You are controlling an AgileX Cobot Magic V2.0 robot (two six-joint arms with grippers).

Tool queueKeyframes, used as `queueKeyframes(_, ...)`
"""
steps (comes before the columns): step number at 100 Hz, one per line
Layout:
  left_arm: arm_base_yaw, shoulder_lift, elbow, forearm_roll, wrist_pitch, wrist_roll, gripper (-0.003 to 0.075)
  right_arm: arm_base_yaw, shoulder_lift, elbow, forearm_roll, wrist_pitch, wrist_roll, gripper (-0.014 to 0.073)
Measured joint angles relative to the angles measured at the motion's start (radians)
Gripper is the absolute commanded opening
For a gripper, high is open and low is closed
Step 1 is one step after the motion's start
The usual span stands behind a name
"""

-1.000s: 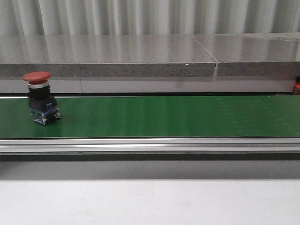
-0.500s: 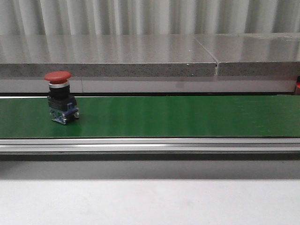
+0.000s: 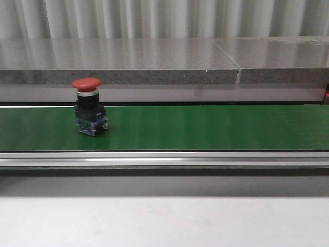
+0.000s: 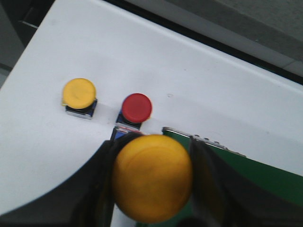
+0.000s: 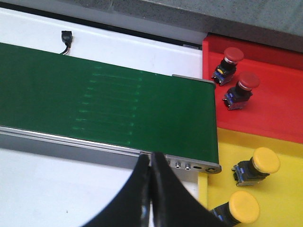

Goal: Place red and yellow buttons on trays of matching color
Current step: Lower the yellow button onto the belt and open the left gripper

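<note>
A red button (image 3: 89, 106) stands upright on the green belt (image 3: 205, 128) at its left part in the front view; no gripper shows there. My left gripper (image 4: 152, 182) is shut on a yellow button (image 4: 152, 177), held over the belt's end (image 4: 246, 170). Beyond it on the white table stand another yellow button (image 4: 79, 96) and a red button (image 4: 136, 109). My right gripper (image 5: 150, 177) is shut and empty, at the near rail of the belt (image 5: 94, 104). The red tray (image 5: 270, 109) holds two red buttons (image 5: 228, 60) (image 5: 242, 88). The yellow tray (image 5: 279, 189) holds two yellow buttons (image 5: 258, 165) (image 5: 241, 208).
A grey stone ledge (image 3: 154, 62) runs behind the belt. An aluminium rail (image 3: 164, 159) borders the belt's near side, with white table surface (image 3: 164, 221) in front. A small black cable end (image 5: 66, 39) lies on the white surface beyond the belt.
The red button on the belt has travelled rightwards, from the far left to about a quarter of the way across the front view.
</note>
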Motion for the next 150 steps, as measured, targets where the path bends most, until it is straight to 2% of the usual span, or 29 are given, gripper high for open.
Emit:
queueKeyframes(27,-0.130,-0.038,0.107,-0.002,0.011,0.008,-0.0011,0.000,0.000,0.000,0.000,0.000,0.000,-0.0068)
queueKeyframes(40,-0.170,-0.038,0.183,-0.002,-0.027,0.010,-0.0011,0.000,0.000,0.000,0.000,0.000,0.000,-0.0068)
queueKeyframes(65,-0.183,-0.036,0.282,-0.002,-0.118,0.033,-0.0011,0.000,0.000,0.000,0.000,0.000,0.000,-0.0068)
queueKeyframes(91,-0.183,0.022,0.287,-0.002,-0.148,0.035,0.0008,0.000,0.000,0.000,0.000,0.000,0.000,-0.0068)
queueKeyframes(96,-0.183,0.026,0.287,-0.004,-0.148,0.035,0.0040,0.000,0.000,0.000,0.000,0.000,0.000,-0.0068)
queueKeyframes(103,-0.183,0.028,0.287,-0.006,-0.146,0.038,0.0129,0.000,0.000,0.000,0.000,0.000,0.000,-0.0068)
queueKeyframes(108,-0.183,0.027,0.287,-0.007,-0.142,0.037,0.0222,0.000,0.000,0.000,0.000,0.000,0.000,-0.0068)
queueKeyframes(124,-0.183,0.027,0.287,-0.008,-0.122,0.039,0.0624,0.000,0.000,0.000,0.000,0.000,0.000,-0.0068)
queueKeyframes(129,-0.183,0.027,0.287,-0.009,-0.122,0.039,0.0692,0.000,0.000,0.000,0.000,0.000,0.000,-0.0068)
queueKeyframes(136,-0.187,0.025,0.287,-0.019,-0.120,0.050,0.0702,0.000,0.000,0.000,0.000,0.000,0.000,-0.0068)
queueKeyframes(150,-0.213,-0.006,0.287,-0.025,-0.124,0.074,0.0651,0.000,0.000,0.000,0.000,0.000,0.000,-0.0068)
